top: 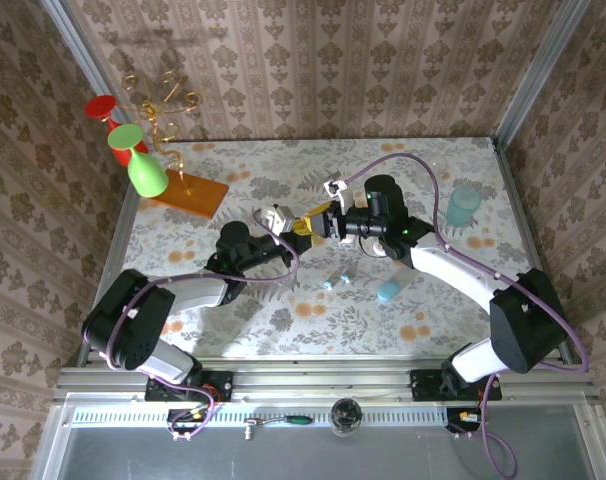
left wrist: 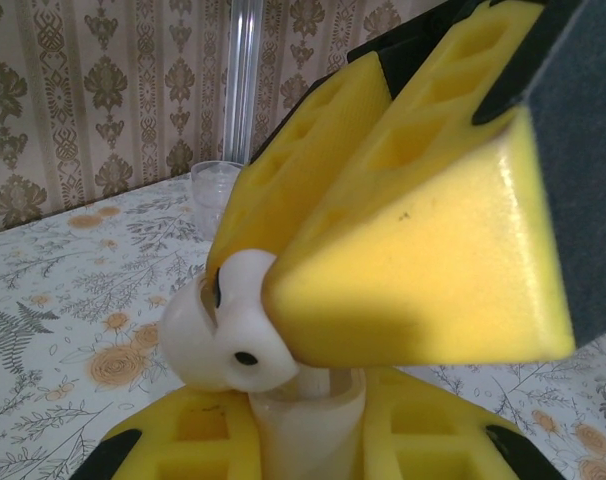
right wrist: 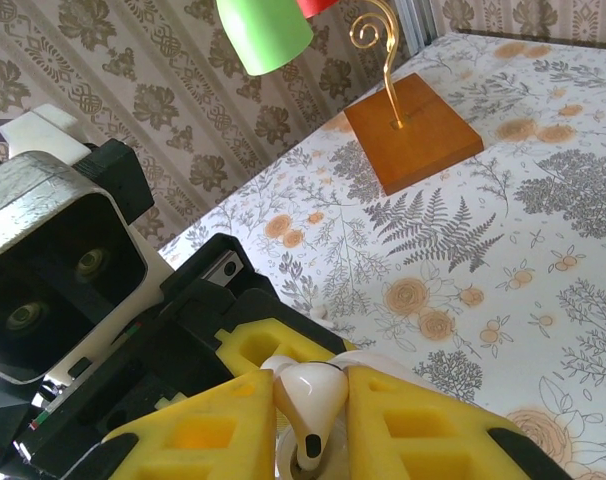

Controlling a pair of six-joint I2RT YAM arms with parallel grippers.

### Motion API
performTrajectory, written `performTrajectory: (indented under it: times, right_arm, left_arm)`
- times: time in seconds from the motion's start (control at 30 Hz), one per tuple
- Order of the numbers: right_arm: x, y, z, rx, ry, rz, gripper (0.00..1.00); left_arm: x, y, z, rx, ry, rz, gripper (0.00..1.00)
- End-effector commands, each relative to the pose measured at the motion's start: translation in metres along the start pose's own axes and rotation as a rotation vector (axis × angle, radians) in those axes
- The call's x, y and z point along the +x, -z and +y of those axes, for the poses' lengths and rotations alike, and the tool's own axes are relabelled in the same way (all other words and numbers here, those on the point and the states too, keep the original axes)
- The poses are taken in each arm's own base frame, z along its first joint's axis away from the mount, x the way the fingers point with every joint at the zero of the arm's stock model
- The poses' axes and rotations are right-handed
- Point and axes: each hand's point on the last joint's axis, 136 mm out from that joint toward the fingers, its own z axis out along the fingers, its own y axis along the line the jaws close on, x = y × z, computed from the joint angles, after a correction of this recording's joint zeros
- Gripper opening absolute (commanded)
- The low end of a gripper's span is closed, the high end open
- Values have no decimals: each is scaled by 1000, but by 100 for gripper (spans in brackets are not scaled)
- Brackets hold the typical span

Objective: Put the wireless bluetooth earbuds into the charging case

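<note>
My left gripper [left wrist: 308,412] is shut on the white charging case [left wrist: 303,445], which stands open end up between its yellow fingers. My right gripper [right wrist: 313,405] is shut on a glossy white earbud [right wrist: 315,390], stem pointing down, just over the case's mouth [right wrist: 286,462]. From the left wrist that earbud [left wrist: 233,335] sits at the rim of the case, pinched by the right arm's yellow fingers [left wrist: 413,280]. The two grippers meet above the table's middle, left [top: 291,228] and right [top: 315,225]. Two tiny cyan-tipped pieces [top: 336,281] lie on the table below them.
A light-blue capsule [top: 388,290] lies right of the small pieces. A translucent cup [top: 463,207] stands at the far right. At the back left an orange-based wire rack [top: 188,192] holds a green glass [top: 141,160] and a red one [top: 103,106].
</note>
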Motion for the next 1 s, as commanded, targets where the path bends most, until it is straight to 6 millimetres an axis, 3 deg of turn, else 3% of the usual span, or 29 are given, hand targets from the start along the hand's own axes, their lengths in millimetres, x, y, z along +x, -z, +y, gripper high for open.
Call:
performTrajectory:
  times: [0.0, 0.43, 0.53, 0.77, 0.97]
  right_arm:
    - [15, 2, 4, -7, -25, 52, 26]
    - [-12, 17, 1, 80, -49, -29, 45]
    - [-26, 29, 10, 83, -32, -62, 51]
    - [-29, 36, 17, 98, 5, -62, 57]
    - [-22, 30, 6, 203, 19, 4, 65]
  left_arm:
    - [-42, 1, -4, 8, -69, -122, 0]
    - [-35, 3, -5, 9, -107, -101, 0]
    - [-29, 4, -4, 1, -133, -97, 0]
    - [-24, 2, -2, 4, -156, -94, 0]
    - [-23, 2, -3, 7, -177, -94, 0]
